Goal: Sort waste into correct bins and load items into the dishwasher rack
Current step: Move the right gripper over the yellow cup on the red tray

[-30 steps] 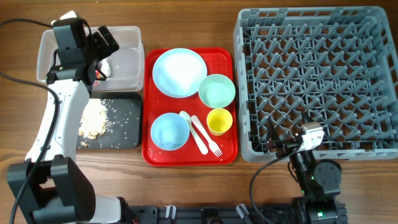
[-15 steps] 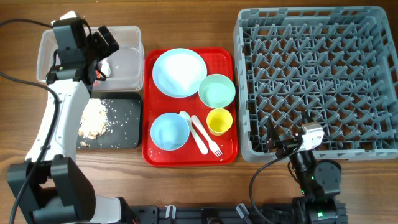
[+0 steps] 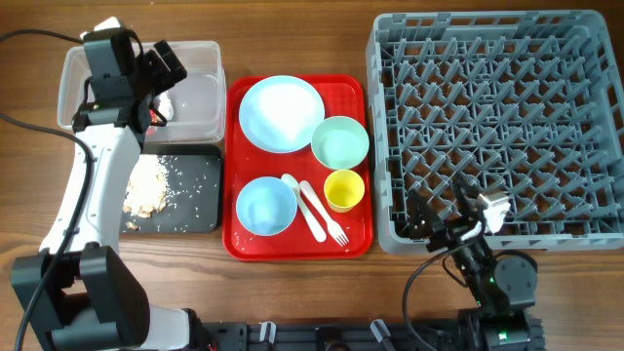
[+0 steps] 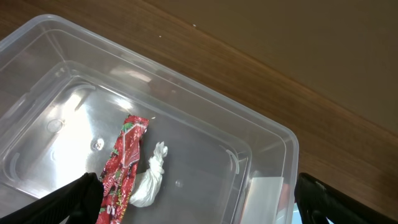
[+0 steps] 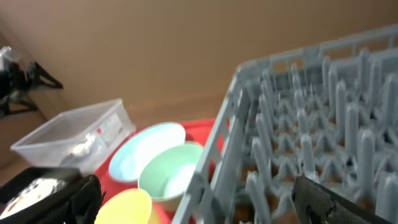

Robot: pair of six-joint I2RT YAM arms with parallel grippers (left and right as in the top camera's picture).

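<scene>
Left wrist view, lower corners: fingers (image 4: pixel 71 199) of the left claw (image 4: pixel 199 208) spread wide, pinching nothing. Between them and just above, on the floor of the clear tub (image 4: pixel 261 134): crumpled red wrapper (image 4: pixel 121 165), white scrap (image 4: pixel 149 180) touching its right side. Overhead, same claw at upper left, over that tub. Directly below the tub in frame: black tray (image 3: pixel 200 195), with beige leftovers (image 3: pixel 146 185) heaped at its left end and crumbs scattered rightward. Right claw (image 3: pixel 444 210) at lower right, likewise spread and holding nothing, over the lower edge of the grey rack (image 3: pixel 497 107). At centre, on the red serving tray (image 3: pixel 359 90): pale blue plate (image 3: pixel 281 113) at top, mint bowl (image 3: pixel 340 142) just beside it at right, yellow cup (image 3: pixel 343 189) below that, pale blue bowl (image 3: pixel 266 206) at lower left. White spoon (image 3: pixel 307 213) and fork (image 3: pixel 327 219) side by side between bowl and cup, slanting toward the tray's lower right. All resting on the wooden table (image 3: pixel 292 39).
</scene>
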